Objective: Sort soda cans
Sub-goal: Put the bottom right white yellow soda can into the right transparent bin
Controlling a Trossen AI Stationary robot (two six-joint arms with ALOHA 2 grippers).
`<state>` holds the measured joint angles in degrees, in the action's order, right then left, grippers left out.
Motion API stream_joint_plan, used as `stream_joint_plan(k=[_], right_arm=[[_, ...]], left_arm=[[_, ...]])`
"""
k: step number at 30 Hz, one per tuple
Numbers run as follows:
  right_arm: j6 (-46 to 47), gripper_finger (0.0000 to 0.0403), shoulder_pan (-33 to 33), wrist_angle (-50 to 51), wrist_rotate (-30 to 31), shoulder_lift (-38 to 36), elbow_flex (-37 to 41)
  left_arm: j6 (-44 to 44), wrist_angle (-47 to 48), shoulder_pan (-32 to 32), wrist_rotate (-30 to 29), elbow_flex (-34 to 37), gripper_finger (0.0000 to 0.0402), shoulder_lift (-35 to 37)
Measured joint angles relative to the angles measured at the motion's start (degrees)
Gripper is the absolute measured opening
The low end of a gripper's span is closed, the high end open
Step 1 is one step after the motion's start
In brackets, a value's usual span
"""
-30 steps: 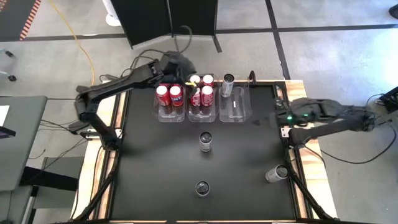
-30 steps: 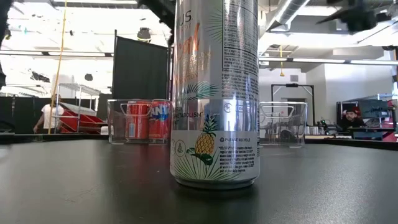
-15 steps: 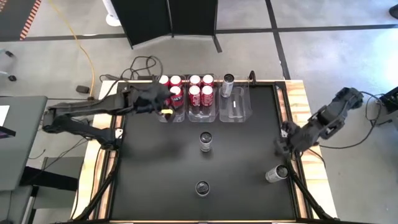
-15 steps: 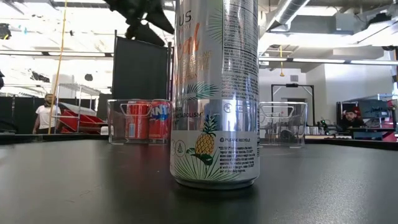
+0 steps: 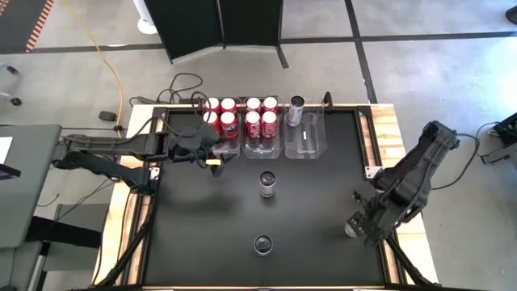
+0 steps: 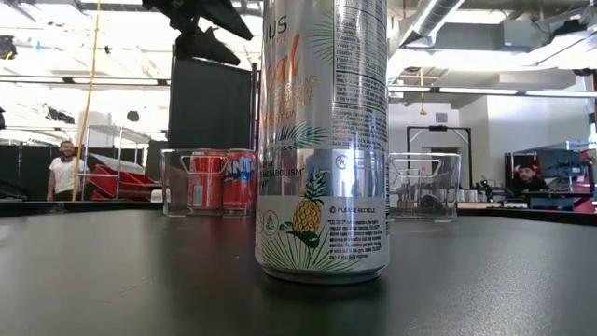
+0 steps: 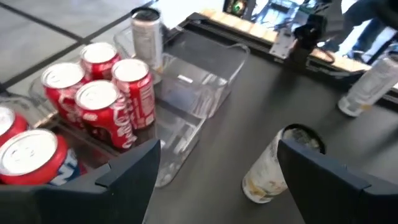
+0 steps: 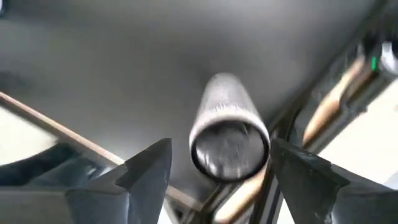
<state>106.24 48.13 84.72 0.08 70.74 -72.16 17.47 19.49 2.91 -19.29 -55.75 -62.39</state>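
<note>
Three silver cans outside bins

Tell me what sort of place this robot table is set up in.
Probably a robotics lab or workshop: taped concrete floor, a yellow cable trailing across it, exposed ceiling ducts, and metal shelving with people working behind the black table.

A tall silver can with a pineapple print stands upright near the camera on the dark table. Far behind it to the left, a clear bin holds red cans; another clear bin sits to the right. A dark arm hangs above the left bin
</note>
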Motion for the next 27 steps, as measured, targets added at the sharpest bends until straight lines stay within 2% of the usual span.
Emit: stream_joint_plan(k=[3,11,19,23,27], right_arm=[[-3.6,0.0305,1.0,0.8,3.1,2.9,0.0],[-1.9,0.0394,0.4,-0.4,0.0,4.6,0.4],[5.8,0.0395,3.0,-3.5,-0.8,4.6,5.1],[9.6,0.0397,4.8,-4.1,-0.8,4.6,6.5],[11.4,0.0370,5.7,-4.6,-0.8,4.6,7.1]], left_arm=[[-0.1,0.2,-0.7,0.1,0.0,0.0315,-0.3],[1.3,1.8,-1.9,1.0,0.0,0.0308,-0.3],[0.5,3.9,-3.4,1.1,0.0,0.0257,-0.3],[-0.2,3.9,-3.6,3.1,0.0,0.0242,-0.3],[0.1,4.0,-3.6,4.1,0.0,0.0235,-0.3]])
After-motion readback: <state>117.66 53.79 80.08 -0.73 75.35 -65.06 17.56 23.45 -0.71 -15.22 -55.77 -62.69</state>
